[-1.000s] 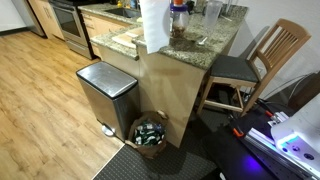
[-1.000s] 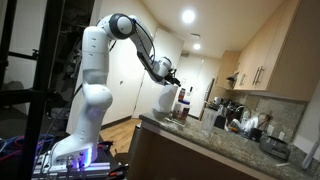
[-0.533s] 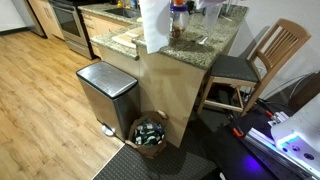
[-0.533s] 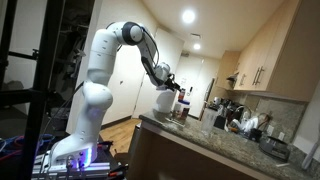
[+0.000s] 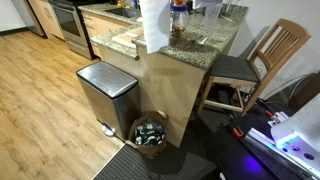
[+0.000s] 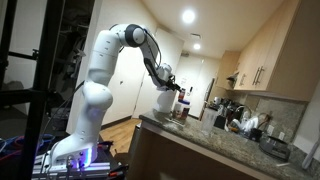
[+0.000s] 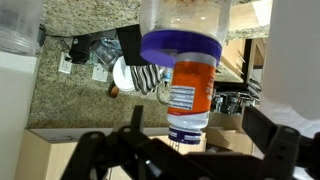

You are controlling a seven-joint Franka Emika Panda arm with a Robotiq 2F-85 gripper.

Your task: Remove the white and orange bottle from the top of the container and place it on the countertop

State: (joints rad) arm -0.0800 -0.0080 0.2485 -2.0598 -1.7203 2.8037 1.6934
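Gripper [image 7: 190, 138]: at the bottom centre of the wrist view, level with the bottle. Its dark fingers [image 7: 278, 148] are spread wide to either side and touch nothing, apparently lined up for a sideways grasp.
Bottle: the white and orange bottle [image 7: 190, 95], blue-capped, fills the middle of the wrist view. At top centre of an exterior view, the bottle [image 5: 178, 13] stands upright on the clear, purple-lidded container [image 5: 178, 34], not yet lifted.
Reason: the stack is narrow and tall, so a wide, level approach probably avoids toppling the jar or brushing the paper towel roll [image 5: 152, 22] just beside it.
Arm: the white Panda arm [image 6: 110, 60] arches from the left of the frame toward the counter's end.
Surface: the speckled granite countertop [image 5: 208, 46] has a rounded edge and is crowded at this end, with glass tumblers [image 5: 210, 12] near the stack. A bare strip toward the near edge looks the likeliest place to set the bottle down.
Room: a home kitchen with a steel pedal bin [image 5: 106, 92] at centre, a plank floor [image 5: 40, 100] at left, a wooden chair [image 5: 262, 62] at right and pale cabinets [image 6: 262, 55] at upper right.
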